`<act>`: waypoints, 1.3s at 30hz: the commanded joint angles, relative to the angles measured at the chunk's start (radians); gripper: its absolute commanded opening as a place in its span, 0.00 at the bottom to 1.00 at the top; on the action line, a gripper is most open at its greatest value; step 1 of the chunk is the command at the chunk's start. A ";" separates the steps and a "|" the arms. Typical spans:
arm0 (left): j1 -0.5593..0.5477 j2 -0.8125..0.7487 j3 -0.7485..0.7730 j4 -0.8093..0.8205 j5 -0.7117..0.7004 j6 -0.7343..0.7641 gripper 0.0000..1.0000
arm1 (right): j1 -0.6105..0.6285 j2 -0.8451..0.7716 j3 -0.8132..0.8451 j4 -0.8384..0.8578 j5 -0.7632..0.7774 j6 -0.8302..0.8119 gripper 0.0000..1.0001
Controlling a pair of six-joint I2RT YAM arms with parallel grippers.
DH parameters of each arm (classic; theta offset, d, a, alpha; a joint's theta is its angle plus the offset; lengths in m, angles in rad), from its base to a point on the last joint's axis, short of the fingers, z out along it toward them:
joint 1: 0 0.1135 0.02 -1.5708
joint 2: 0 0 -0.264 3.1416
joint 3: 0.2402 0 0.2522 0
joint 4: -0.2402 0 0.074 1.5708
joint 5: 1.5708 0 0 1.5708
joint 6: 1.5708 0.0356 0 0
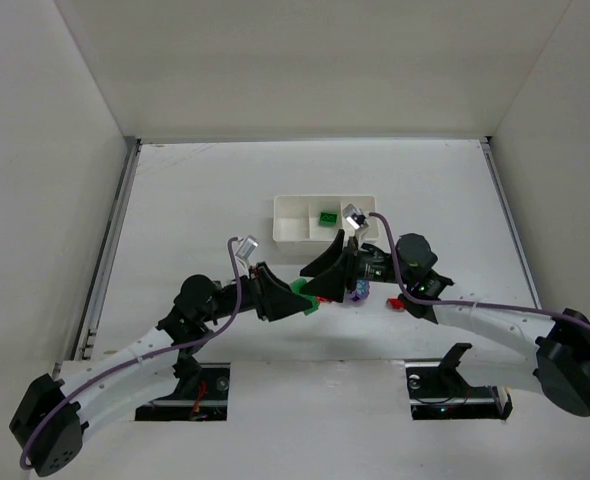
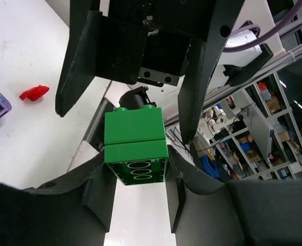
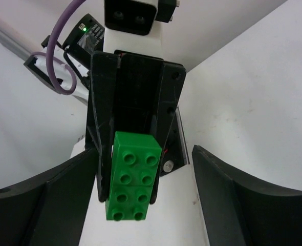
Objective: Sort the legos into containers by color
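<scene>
Lego sorting, early stage. White tray [image 1: 293, 205], upper centre: one green lego [image 1: 327, 218] in its middle compartment. Left gripper [image 2: 138, 164] is clamped on a green brick [image 2: 135, 141] at mid-frame, raised; right gripper [image 3: 143, 159] is spread wide, facing it (hand-over likely). Purple lego [image 1: 357, 292] and red lego [image 1: 395, 303] lie unsorted below the tray. White tabletop [image 1: 195, 200], white walls [image 1: 35, 100], cluttered shelving [image 2: 263, 118] beyond.

Two green legos [image 1: 327, 218] are showing, one purple lego [image 1: 357, 292], at least one red lego [image 2: 34, 93], and one three-compartment tray [image 1: 293, 230].
</scene>
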 commanded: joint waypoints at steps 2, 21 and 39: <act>-0.020 0.003 0.014 0.072 0.026 0.009 0.22 | 0.029 0.012 0.067 0.080 -0.021 -0.006 0.74; -0.001 -0.004 0.005 0.069 0.019 0.012 0.22 | 0.004 0.032 0.047 0.096 -0.003 0.014 0.40; 0.088 -0.061 -0.027 0.070 -0.022 0.012 0.17 | -0.106 0.038 0.032 0.099 -0.005 0.037 0.39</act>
